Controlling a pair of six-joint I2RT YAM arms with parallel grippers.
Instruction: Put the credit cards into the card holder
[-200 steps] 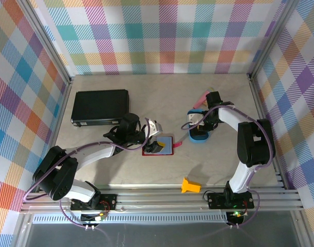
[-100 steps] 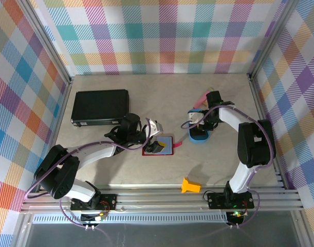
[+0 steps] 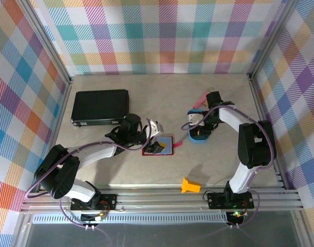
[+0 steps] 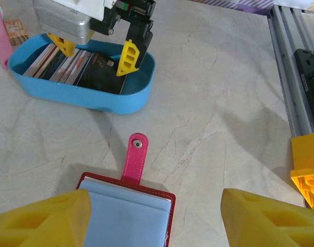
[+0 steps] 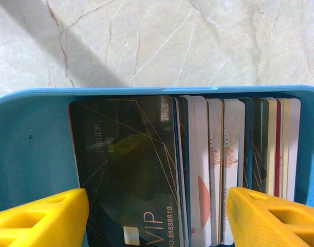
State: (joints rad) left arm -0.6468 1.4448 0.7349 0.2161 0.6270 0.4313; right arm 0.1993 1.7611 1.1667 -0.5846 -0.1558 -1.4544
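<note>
Far left on your table lies a black flat case (image 3: 100, 107). Next, your left gripper (image 4: 157, 218) hangs low over the card holder (image 4: 128, 211), fingers spread wide and gripping nothing. The wallet lies open, its grey-blue pocket up and its pink tab (image 4: 134, 159) pointing toward the blue tray (image 4: 141, 77). Its left corner runs under your left finger (image 4: 43, 216); whether they touch, you cannot tell from here. Further right, the credit cards (image 5: 198, 170) stand packed on edge in that tray, a dark VIP card at the front end. Your right gripper (image 5: 157, 216) hovers just above them, fingers wide apart, holding none. A yellow block (image 3: 190, 184) sits near the front rail.
</note>
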